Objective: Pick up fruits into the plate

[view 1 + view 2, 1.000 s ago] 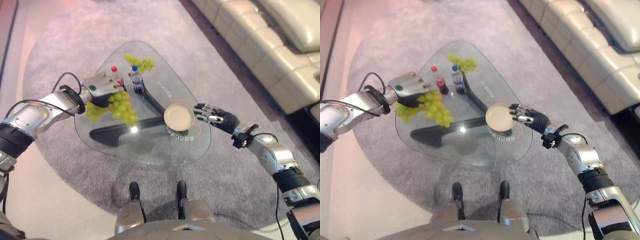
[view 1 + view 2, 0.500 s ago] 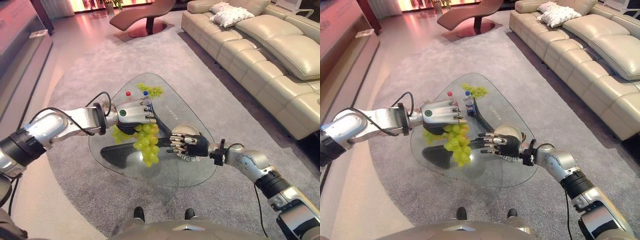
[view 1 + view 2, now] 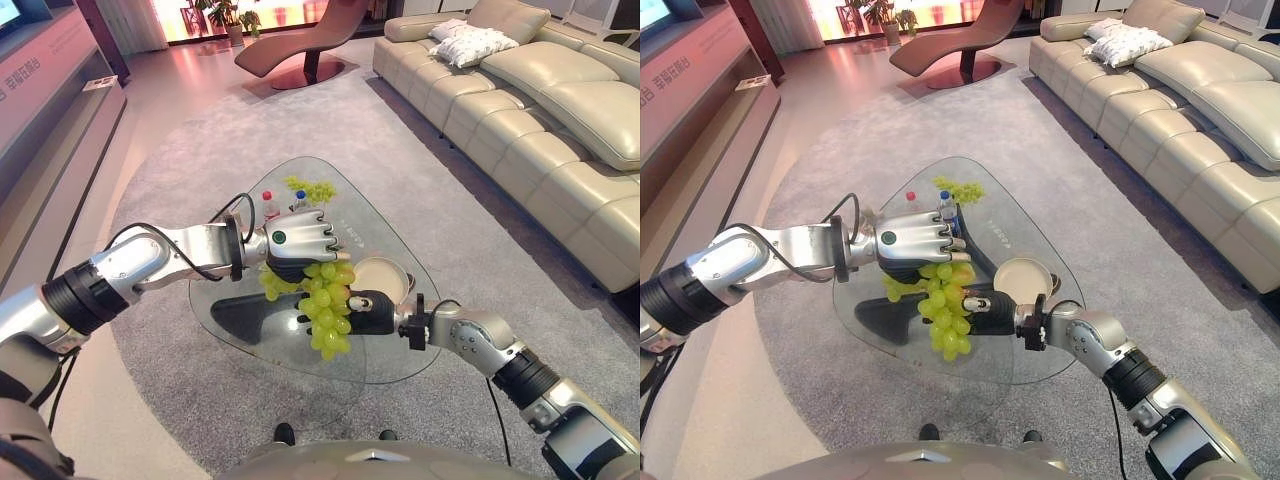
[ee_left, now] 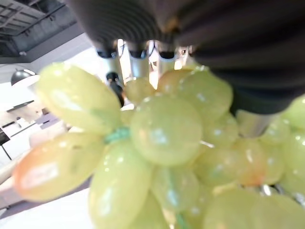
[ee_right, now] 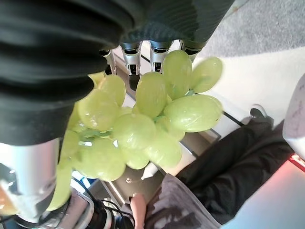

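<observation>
Head views: a bunch of grapes (image 3: 325,300) is held above the glass table (image 3: 395,350), the left hand (image 3: 300,238) curled round its top, the right hand (image 3: 362,312) against it at 3 o'clock, fingers hidden. The plate (image 3: 380,277) waits at 2 o'clock. Wrist views: grapes are pressed close. A level, slow carry is advised.

green grapes (image 4: 162,157) bunched beneath the fingers (image 4: 138,62).

Left arm reaching in from nine o'clock, left hand (image 3: 300,238) knuckles up, fingers curled, clasped round a load hanging beneath, right arm extended from four o'clock, right hand (image 3: 368,312) meeting that load, fingers hidden
</observation>
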